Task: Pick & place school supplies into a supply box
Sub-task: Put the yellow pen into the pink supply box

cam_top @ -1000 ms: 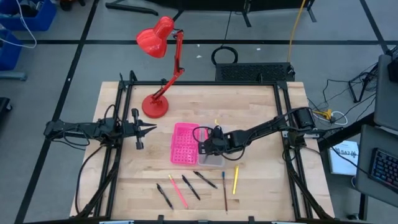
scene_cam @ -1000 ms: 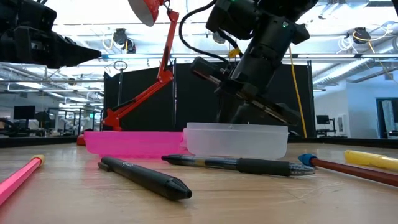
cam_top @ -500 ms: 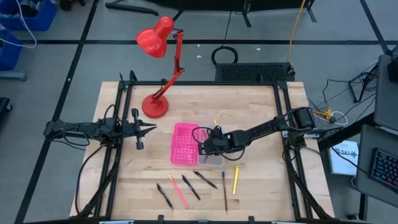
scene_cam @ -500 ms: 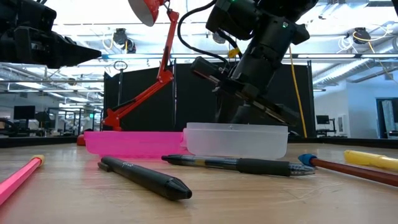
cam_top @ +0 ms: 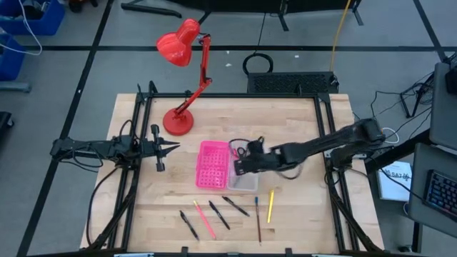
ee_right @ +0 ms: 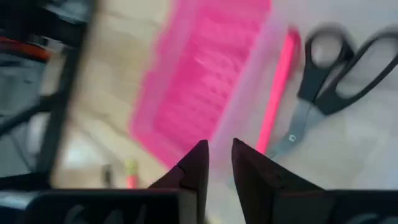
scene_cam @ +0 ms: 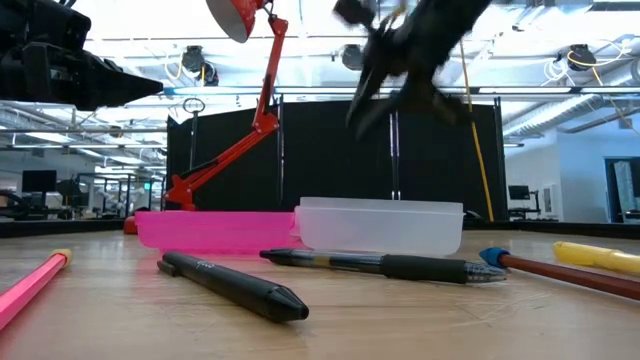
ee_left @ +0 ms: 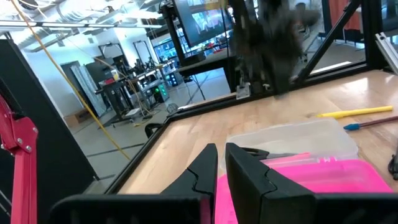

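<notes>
The supply box lies open at mid-table, its pink half [cam_top: 212,165] joined to a clear tray [cam_top: 245,178]. Black-handled scissors [ee_right: 339,74] and a pink pen [ee_right: 273,93] lie flat in the clear tray. Several pens and pencils rest on the wood near the front edge: black ones [cam_top: 219,214], a pink one [cam_top: 204,218], a brown pencil [cam_top: 258,220] and a yellow one [cam_top: 270,205]. My right gripper [cam_top: 238,166] [ee_right: 217,149] hangs above the tray, pointing down at a slant, fingers slightly apart and empty. My left gripper [cam_top: 173,148] [ee_left: 221,155] waits slightly open at the left, level above the table.
A red desk lamp [cam_top: 182,43] stands with its base [cam_top: 178,121] at the far left of the table. Black frame rails [cam_top: 325,114] run along the table's sides. Bare wood lies between the box and the right rail.
My right gripper has risen from inside the clear tray to well above it, going almost straight up and rolling somewhat. The scissors and the pink pen stay in the tray.
</notes>
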`<state>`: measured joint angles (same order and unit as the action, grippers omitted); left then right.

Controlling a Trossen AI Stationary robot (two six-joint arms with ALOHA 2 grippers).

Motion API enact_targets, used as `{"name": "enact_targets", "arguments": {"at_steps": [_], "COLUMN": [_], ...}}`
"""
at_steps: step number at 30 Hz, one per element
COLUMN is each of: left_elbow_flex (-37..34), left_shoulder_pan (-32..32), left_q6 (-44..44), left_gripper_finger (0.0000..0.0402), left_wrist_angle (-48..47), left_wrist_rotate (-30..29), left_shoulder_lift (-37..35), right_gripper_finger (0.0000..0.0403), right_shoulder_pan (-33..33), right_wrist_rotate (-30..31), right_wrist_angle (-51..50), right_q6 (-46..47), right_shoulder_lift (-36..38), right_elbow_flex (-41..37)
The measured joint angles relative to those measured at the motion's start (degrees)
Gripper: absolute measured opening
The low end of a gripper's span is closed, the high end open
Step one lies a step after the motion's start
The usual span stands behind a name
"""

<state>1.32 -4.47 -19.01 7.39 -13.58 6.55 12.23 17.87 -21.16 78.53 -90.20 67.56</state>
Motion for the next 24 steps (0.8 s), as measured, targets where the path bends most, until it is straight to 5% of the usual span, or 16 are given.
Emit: {"name": "enact_targets", "arguments": {"at_steps": [5, 8, 14, 24], "left_elbow_flex": [0.0, 0.0, 0.0, 0.0], "left_shoulder_pan": [0.0, 0.0, 0.0, 0.0], "left_q6": [0.16, 1.85, 4.72, 6.41], "left_gripper_finger": [0.0042, 0.0042, 0.0042, 0.0042], "left_wrist_angle": [0.0, -0.01, 0.45, 0.42], "left_wrist_rotate": [0.0, -0.02, -0.97, -4.37], "left_shoulder_lift": [-0.02, 0.0, -0.02, -0.02], "right_gripper_finger": [0.0024, 0.0004, 0.0001, 0.0], "right_shoulder_pan": [6.31, 12.57, 20.96, 24.25], "right_wrist_rotate": [1.82, 8.49, 18.71, -8.01], "right_wrist_angle": [-10.33, -18.17, -39.38, -36.54], "right_q6": [-3.47, -2.38, 21.47, 34.08], "right_shoulder_lift": [12.73, 16.71, 13.77, -2.52], "right_elbow_flex": [0.03, 0.08, 0.04, 0.03]}}
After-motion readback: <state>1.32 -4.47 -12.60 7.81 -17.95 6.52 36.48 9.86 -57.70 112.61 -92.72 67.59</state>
